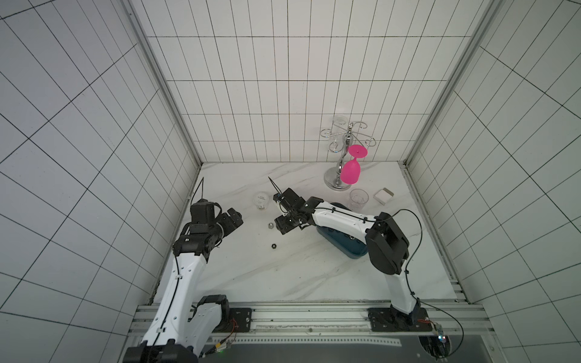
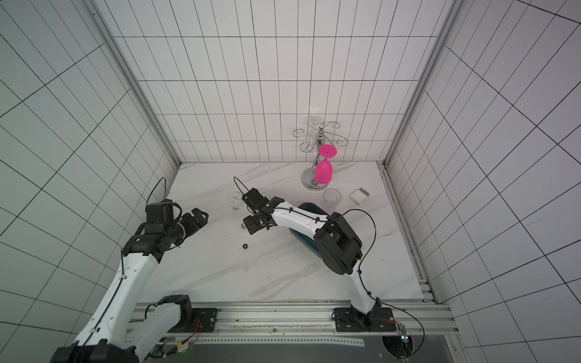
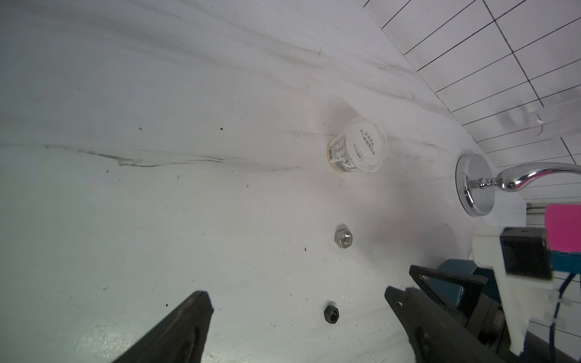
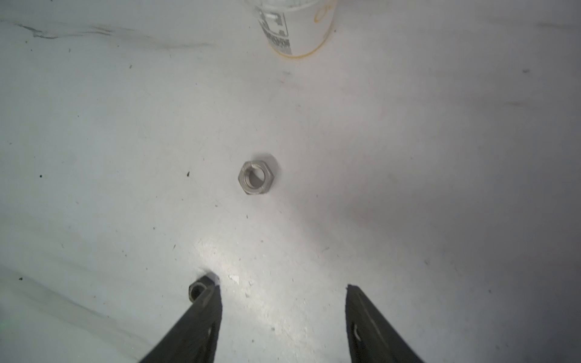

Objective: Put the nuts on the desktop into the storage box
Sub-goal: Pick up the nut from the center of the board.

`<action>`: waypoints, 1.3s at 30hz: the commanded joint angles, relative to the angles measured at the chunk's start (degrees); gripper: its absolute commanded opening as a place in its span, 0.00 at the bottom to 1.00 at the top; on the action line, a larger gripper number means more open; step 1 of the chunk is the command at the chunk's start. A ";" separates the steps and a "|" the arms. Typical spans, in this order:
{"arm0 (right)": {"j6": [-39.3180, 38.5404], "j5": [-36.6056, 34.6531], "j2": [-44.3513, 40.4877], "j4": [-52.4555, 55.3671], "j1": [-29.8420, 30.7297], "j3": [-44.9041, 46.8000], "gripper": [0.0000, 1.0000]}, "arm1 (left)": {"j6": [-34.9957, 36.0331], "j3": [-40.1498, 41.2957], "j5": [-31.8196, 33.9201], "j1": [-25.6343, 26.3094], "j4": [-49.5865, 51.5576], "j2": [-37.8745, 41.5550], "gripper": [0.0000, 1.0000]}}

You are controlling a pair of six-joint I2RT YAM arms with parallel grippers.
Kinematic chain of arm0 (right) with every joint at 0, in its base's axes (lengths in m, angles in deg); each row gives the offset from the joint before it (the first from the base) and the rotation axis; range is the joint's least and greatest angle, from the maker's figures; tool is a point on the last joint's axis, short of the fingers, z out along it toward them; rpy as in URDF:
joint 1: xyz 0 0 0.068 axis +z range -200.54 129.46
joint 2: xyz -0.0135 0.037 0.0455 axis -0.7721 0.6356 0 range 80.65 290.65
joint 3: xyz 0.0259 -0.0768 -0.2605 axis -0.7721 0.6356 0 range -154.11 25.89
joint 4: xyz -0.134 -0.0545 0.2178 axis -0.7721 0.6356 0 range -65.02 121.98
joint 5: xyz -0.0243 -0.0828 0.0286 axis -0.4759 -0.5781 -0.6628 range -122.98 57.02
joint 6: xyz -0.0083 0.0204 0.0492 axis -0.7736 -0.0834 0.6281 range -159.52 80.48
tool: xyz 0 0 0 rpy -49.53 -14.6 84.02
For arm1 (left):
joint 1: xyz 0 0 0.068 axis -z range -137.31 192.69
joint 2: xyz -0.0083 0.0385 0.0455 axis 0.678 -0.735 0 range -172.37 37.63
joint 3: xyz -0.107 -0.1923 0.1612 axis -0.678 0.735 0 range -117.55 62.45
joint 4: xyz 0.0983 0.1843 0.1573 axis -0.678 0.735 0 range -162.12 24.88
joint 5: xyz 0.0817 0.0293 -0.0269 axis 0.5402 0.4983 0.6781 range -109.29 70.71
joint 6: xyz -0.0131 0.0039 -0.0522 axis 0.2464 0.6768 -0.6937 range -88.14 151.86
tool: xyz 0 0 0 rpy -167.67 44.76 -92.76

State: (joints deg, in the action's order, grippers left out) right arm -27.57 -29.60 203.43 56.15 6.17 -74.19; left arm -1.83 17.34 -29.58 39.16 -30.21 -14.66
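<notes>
Moderately parted and empty, right gripper (image 4: 279, 283) poised short of silver nut (image 4: 257, 177). Pickup approach in hand, likely. Next: advance, straddle, close, clear of black nut (image 4: 196, 290)

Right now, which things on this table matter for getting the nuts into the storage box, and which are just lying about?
For the job: silver nut, black nut, storage box, desktop.
Lying about: labelled pot, clear cup, white box, chrome rack, pink glass.
</notes>
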 commanded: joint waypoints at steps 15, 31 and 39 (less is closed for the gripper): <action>-4.83 0.23 19.29 10.61 2.42 -25.18 0.56 | 3.33 -0.28 1.23 -0.82 2.57 2.55 0.98; -4.69 -1.87 17.53 9.44 2.97 -21.53 0.17 | 3.68 -0.93 1.06 -0.82 2.62 2.01 0.98; -1.30 -3.91 -3.61 0.46 0.86 -1.07 0.16 | 2.14 -1.30 -5.02 0.16 -1.73 -0.80 0.98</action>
State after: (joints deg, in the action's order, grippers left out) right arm -31.20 -31.81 209.64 61.09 8.03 -80.22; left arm 1.16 17.32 -31.76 38.66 -28.44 -14.33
